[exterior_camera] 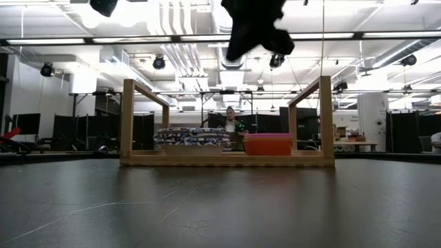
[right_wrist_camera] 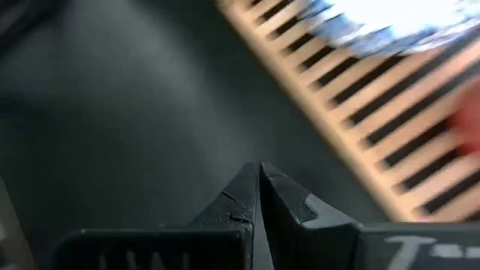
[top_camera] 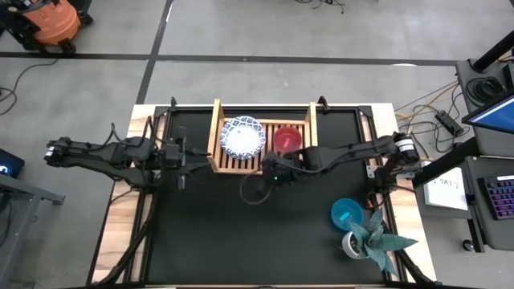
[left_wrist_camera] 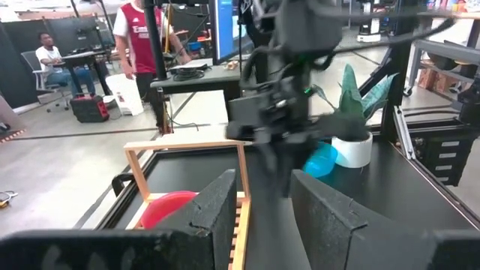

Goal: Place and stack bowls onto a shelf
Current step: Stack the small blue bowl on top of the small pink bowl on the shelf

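Note:
The wooden shelf (top_camera: 263, 164) stands at the table's far middle. On its slats rests a stack of white, blue-rimmed bowls (top_camera: 242, 136) on the left, which the low view shows as layered bowls (exterior_camera: 191, 138). A red bowl (top_camera: 287, 138) sits beside them on the right. A teal bowl (top_camera: 347, 213) lies on the mat near the right edge. No pink or green bowl shows. My right gripper (top_camera: 265, 170) hovers shut and empty over the shelf's near edge (right_wrist_camera: 260, 172). My left gripper (top_camera: 186, 156) waits open just left of the shelf (left_wrist_camera: 262, 180).
A small white pot with a spiky teal-green plant (top_camera: 371, 238) stands by the teal bowl at the near right. The black mat (top_camera: 241, 233) in front of the shelf is bare. People show in the room beyond the table (left_wrist_camera: 139, 37).

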You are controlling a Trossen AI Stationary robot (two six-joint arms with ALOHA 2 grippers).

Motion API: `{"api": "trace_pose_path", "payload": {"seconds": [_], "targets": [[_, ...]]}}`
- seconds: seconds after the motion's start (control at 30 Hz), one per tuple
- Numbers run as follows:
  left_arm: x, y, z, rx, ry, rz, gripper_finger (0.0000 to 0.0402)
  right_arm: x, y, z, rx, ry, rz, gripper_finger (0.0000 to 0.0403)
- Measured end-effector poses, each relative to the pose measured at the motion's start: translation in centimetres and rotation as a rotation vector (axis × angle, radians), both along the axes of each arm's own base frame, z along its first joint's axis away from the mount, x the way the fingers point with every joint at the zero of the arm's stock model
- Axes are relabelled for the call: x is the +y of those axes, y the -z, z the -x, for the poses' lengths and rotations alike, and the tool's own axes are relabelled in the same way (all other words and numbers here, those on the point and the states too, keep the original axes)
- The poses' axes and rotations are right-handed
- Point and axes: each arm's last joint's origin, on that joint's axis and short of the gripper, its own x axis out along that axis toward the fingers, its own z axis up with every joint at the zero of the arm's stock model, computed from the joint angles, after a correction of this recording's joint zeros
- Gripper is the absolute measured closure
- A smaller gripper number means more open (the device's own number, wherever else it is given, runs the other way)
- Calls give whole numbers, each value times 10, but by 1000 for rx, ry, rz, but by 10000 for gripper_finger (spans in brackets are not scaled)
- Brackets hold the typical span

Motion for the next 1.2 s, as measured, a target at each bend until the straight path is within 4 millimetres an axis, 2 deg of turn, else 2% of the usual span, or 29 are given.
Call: {"api": "trace_pose_path", "payload": {"seconds": [0.23,0.4,0.47,0.6,0.67,0.73,0.93,1.2], "targets": [[0,2,-3,13,0,-2,290,40,-14,6,13,-101,-258,394],[0,2,-3,16,0,-5,290,61,-14,20,142,-79,-375,394],[0,2,-3,15,0,-6,290,67,-8,30,253,-31,-398,394],[0,2,-3,15,0,-6,290,72,12,63,601,169,-387,394],[0,2,-3,15,0,-6,290,72,19,81,784,281,-355,394],[0,2,-3,15,0,-6,290,72,25,94,888,364,-291,394],[-1,2,-4,15,0,-6,290,75,39,100,838,368,-271,376],[-1,2,-4,14,0,-6,290,74,58,103,851,401,-267,296]]}}
